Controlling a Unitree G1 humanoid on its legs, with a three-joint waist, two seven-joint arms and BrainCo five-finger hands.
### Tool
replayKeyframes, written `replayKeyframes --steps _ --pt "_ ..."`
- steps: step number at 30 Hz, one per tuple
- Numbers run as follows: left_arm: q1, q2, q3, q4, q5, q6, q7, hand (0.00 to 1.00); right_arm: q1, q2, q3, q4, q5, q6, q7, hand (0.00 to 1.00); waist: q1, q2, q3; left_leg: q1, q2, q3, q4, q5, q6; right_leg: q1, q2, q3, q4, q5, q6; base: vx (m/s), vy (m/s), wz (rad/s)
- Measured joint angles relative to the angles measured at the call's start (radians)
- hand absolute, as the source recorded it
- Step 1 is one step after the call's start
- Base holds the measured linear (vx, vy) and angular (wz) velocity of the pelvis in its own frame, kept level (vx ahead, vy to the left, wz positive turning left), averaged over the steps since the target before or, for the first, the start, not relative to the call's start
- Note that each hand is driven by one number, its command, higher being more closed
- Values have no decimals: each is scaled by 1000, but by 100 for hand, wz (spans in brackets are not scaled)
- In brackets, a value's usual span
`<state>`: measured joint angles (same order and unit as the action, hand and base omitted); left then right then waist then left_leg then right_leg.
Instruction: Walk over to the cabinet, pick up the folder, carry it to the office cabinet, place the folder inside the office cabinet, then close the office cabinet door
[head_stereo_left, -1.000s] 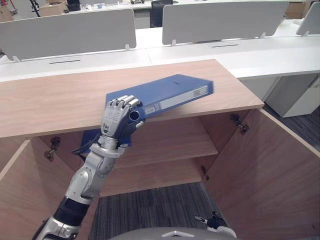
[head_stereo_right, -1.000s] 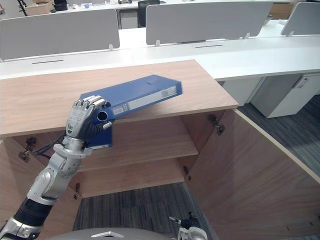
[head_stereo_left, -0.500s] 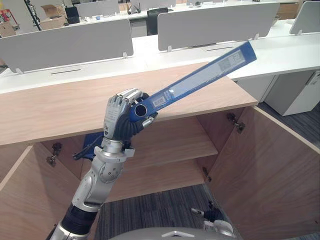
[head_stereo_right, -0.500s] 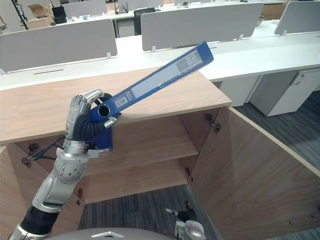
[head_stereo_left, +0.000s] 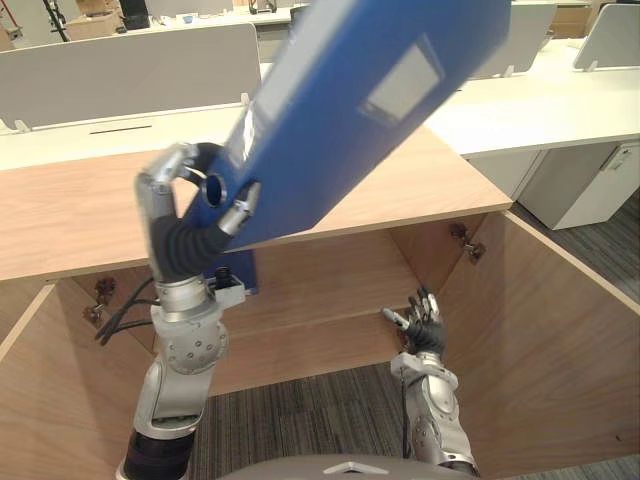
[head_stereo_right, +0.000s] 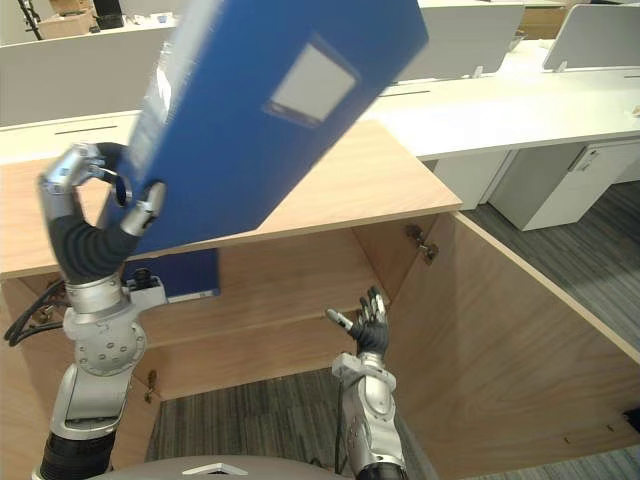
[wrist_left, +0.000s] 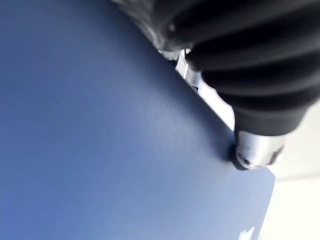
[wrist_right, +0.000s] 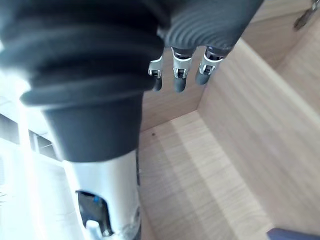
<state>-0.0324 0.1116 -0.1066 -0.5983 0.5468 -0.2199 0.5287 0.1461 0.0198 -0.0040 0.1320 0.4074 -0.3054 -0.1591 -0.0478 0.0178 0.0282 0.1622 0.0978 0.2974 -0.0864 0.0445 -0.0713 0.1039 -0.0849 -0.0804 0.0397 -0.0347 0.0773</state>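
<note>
The blue folder (head_stereo_left: 360, 100) is raised steeply above the wooden cabinet top (head_stereo_left: 80, 215), its broad face with a pale label turned toward me. My left hand (head_stereo_left: 180, 240) is shut on its lower spine end by the ring hole, thumb on the cover; the left wrist view has the folder's blue cover (wrist_left: 100, 140) close up under the thumb (wrist_left: 255, 150). My right hand (head_stereo_left: 425, 330) is held up, open, before the cabinet's inner shelf (head_stereo_left: 340, 280), holding nothing; its straight fingers (wrist_right: 175, 80) point into the wooden interior.
Both cabinet doors stand open; the right door (head_stereo_left: 560, 340) juts toward me. Another blue item (head_stereo_right: 185, 275) lies on the upper shelf at the left. White desks (head_stereo_left: 520, 100) with grey dividers (head_stereo_left: 120, 70) run behind the cabinet.
My left hand has swung the folder from low over the cabinet top up to a steep tilt near my head. The right hand has risen in front of the shelf.
</note>
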Motion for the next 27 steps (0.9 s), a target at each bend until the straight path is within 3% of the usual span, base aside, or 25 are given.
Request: replayKeyframes --steps 5,9,18,27 --pt "48 -54 46 -54 -111 -15 31 100 -2 12 -5 -182 30 -57 -3 0 2 -1 0 0 0 0 0 0 0 0 0 0 -2 0 0 0 0 0" --pt "60 -79 65 -60 -236 -55 38 100 -6 11 -8 -289 29 -85 -2 0 8 -2 2 0 0 0 0 0 0 0 0 -1 -2 1 1 0 0 0" --pt "75 -113 47 -59 -451 -115 -22 100 -97 -8 43 -372 29 -90 20 0 13 -15 10 -3 -1 -2 0 0 0 1 -2 -5 -7 5 4 3 0 1" --pt "101 -115 -28 -14 -507 -126 -114 100 -200 -50 81 -373 27 -83 52 0 24 -18 12 -9 -3 -17 0 2 1 5 -4 -18 -10 5 5 5 -1 4"
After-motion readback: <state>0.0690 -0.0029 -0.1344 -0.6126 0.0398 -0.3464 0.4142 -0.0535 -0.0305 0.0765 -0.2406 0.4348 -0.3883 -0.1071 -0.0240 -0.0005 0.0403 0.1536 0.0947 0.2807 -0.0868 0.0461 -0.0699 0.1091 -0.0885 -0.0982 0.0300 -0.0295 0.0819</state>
